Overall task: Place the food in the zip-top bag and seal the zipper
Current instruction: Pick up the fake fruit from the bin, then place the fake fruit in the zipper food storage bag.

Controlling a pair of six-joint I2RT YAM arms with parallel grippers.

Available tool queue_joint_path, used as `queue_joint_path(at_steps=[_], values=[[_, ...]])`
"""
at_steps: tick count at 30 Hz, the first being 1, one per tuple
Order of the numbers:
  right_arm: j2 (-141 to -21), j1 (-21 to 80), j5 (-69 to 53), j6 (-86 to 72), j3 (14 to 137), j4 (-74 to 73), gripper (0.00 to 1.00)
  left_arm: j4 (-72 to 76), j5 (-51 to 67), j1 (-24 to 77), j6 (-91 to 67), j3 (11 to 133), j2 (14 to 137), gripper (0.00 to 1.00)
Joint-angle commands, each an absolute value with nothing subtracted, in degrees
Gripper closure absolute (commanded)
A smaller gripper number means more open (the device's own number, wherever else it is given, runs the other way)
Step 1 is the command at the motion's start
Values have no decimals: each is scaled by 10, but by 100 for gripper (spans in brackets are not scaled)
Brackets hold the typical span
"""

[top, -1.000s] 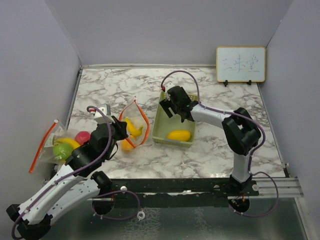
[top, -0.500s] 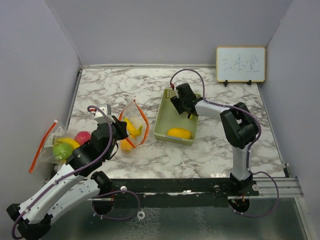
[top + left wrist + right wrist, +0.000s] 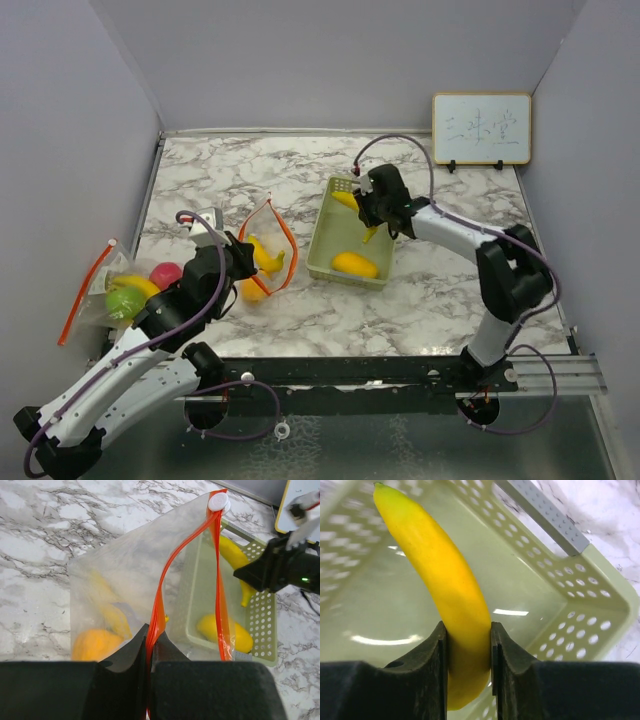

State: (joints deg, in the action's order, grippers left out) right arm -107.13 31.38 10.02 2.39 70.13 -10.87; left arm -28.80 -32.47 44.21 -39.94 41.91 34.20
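A clear zip-top bag [image 3: 266, 245] with an orange zipper stands open on the marble, holding yellow and orange fruit [image 3: 97, 642]. My left gripper [image 3: 151, 641] is shut on the bag's orange zipper edge [image 3: 165, 585]; the white slider [image 3: 219, 501] sits at the far end. My right gripper [image 3: 468, 640] is shut on a single yellow banana [image 3: 440, 575] inside the pale green basket [image 3: 570, 605]. In the top view that gripper [image 3: 372, 215] is over the basket's far end. A yellow fruit [image 3: 356, 265] lies at the near end of the basket.
A second bag [image 3: 95, 300] lies at the far left against the wall, with a red apple [image 3: 164, 273], a green lime [image 3: 124, 301] and a yellow fruit. A small whiteboard [image 3: 481, 128] stands at the back right. Grey walls enclose the table.
My right gripper moved toward the basket's far end and closed on the banana there. The left gripper and its bag have not moved.
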Motion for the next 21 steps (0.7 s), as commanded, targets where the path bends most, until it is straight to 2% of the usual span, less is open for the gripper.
queue_joint_path(at_steps=[1, 5, 8, 16, 21], values=[[-881, 315, -97, -48, 642, -35, 98, -270, -325, 440, -397, 420, 344, 100], [-784, 315, -315, -168, 563, 127, 98, -265, -319, 440, -398, 421, 345, 100], [-765, 339, -401, -285, 511, 303, 98, -262, -317, 440, -401, 419, 344, 100], [-849, 457, -347, -373, 522, 506, 94, -245, -291, 440, -409, 416, 345, 100], [-908, 496, -277, -363, 557, 508, 94, -243, -288, 440, -412, 415, 344, 100]])
